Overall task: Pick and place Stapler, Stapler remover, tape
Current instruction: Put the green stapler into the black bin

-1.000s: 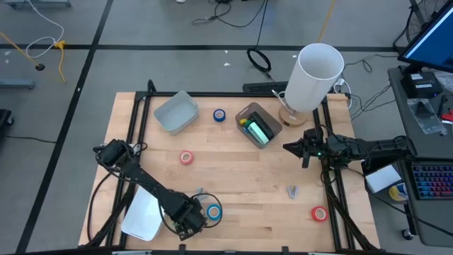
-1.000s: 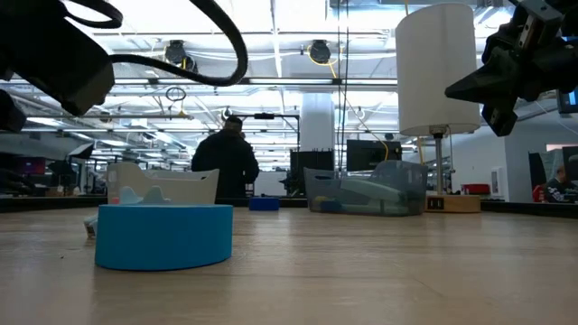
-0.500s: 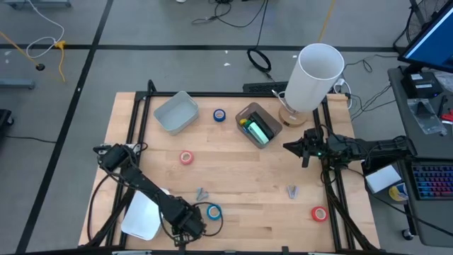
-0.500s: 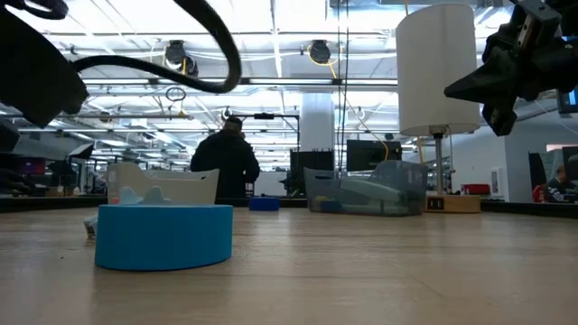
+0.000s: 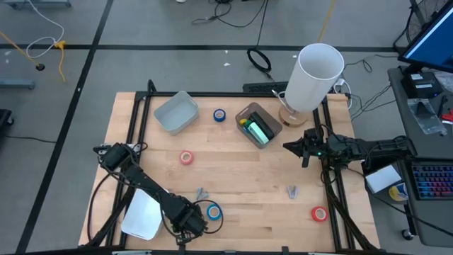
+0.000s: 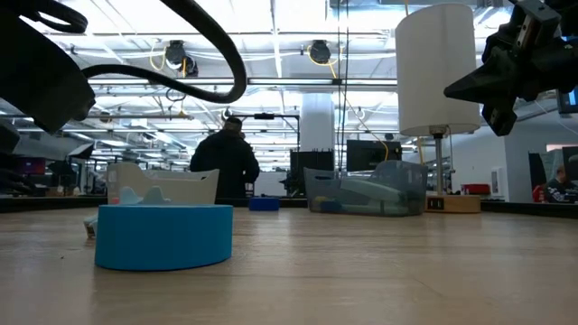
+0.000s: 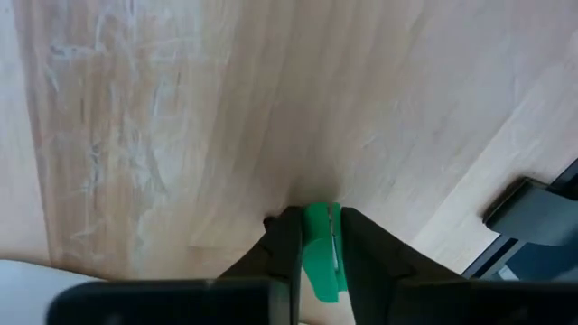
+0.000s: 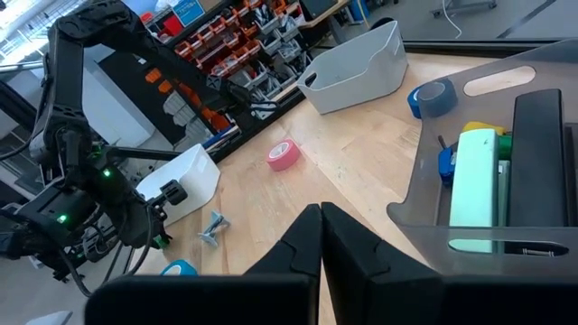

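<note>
My left gripper (image 5: 185,225) is at the table's near edge, just left of a blue tape roll (image 5: 214,210), and is shut on a small green piece (image 7: 319,257). A pink tape roll (image 5: 186,157), a red one (image 5: 318,212) and a second blue one (image 5: 219,115) lie flat on the wood. Two stapler removers (image 5: 201,193) (image 5: 291,190) lie near the front. A green stapler (image 5: 259,131) lies in the clear bin (image 5: 248,113). My right gripper (image 5: 287,147) hangs shut above the table's right side, holding nothing. My left gripper pinches the small green piece (image 7: 321,236) between its two fingers, which point down at the wood. The piece fills the gap up to the fingertips (image 7: 287,226). Whether it rests on the table, I cannot tell.
A white bin (image 5: 175,112) stands at the far left, and a white tray (image 5: 141,216) lies at the near left beside my left arm. A tall white cylinder (image 5: 318,71) stands at the far right. Black frame rails (image 5: 138,120) run along the table's sides.
My left gripper has moved a little toward the table's near edge, away from the blue tape roll. The tape rolls and the stapler removers have stayed where they were.
</note>
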You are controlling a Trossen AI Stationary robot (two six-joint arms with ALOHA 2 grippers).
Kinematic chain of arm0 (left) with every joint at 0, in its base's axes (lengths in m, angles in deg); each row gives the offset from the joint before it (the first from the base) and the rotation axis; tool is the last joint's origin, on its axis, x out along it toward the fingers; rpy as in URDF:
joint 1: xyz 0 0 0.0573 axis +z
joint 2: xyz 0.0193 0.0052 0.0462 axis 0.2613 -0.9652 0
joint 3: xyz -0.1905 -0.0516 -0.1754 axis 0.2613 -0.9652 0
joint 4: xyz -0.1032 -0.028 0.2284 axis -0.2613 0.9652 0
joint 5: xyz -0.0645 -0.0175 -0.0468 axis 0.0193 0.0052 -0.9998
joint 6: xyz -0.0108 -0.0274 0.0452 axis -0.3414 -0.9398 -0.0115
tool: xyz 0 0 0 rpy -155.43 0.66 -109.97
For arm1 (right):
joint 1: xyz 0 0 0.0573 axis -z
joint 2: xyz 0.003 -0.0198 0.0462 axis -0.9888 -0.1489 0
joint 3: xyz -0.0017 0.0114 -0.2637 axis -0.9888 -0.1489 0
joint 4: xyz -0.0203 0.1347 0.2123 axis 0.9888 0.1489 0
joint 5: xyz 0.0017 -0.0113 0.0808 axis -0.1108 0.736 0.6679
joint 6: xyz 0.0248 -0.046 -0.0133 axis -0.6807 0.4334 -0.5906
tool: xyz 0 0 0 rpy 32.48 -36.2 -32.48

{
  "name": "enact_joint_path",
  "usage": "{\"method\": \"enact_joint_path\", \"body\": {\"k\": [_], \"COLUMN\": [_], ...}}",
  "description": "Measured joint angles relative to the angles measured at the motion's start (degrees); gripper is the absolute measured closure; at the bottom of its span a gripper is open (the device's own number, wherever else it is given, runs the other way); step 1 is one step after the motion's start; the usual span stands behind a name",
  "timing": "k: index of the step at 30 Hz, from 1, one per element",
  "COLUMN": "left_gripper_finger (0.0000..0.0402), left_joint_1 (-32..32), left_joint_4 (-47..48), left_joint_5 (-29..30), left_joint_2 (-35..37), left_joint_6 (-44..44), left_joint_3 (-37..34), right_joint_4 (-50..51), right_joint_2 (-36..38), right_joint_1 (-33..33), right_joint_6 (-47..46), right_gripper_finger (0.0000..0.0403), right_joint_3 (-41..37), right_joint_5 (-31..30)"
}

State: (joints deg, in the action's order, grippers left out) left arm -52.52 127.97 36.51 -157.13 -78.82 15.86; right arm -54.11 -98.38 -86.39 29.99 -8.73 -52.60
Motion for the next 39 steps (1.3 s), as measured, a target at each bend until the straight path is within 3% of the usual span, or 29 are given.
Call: {"method": "enact_joint_path", "body": {"k": [9, 12, 21, 24, 29, 33, 39], "left_gripper_finger": [0.0337, 0.0339, 0.0344, 0.0340, 0.0347, 0.0339, 0.0340], "left_joint_1": [1.7, 2.6, 7.2, 9.3, 16.6, 25.2, 38.5], "left_joint_4": [-1.3, -1.8, 0.4, 1.5, 0.7, -6.3, -28.5], "left_joint_5": [1.6, 5.3, 11.5, 14.8, 25.5, 31.7, 28.7], "left_joint_2": [1.0, 2.6, 12.6, 17.3, 23.8, 25.8, 23.6], "left_joint_6": [-0.2, 1.4, 2.1, 2.8, 8.0, 18.0, 35.3], "left_joint_3": [-0.2, -0.3, -0.2, -0.2, -0.1, -0.1, 0.1], "right_joint_4": [0.0, 0.0, 0.0, 0.0, 0.0, 0.0, 0.0], "right_joint_2": [0.0, 0.0, 0.0, 0.0, 0.0, 0.0, 0.0], "right_joint_1": [0.0, 0.0, 0.0, 0.0, 0.0, 0.0, 0.0], "right_joint_6": [0.0, 0.0, -0.2, -0.2, -0.1, 0.0, 0.0], "right_gripper_finger": [0.0399, 0.0399, 0.0399, 0.0399, 0.0399, 0.0399, 0.0399], "right_joint_3": [0.0, 0.0, 0.0, 0.0, 0.0, 0.0, 0.0], "right_joint_5": [0.1, 0.1, 0.2, 0.2, 0.2, 0.2, 0.2]}}
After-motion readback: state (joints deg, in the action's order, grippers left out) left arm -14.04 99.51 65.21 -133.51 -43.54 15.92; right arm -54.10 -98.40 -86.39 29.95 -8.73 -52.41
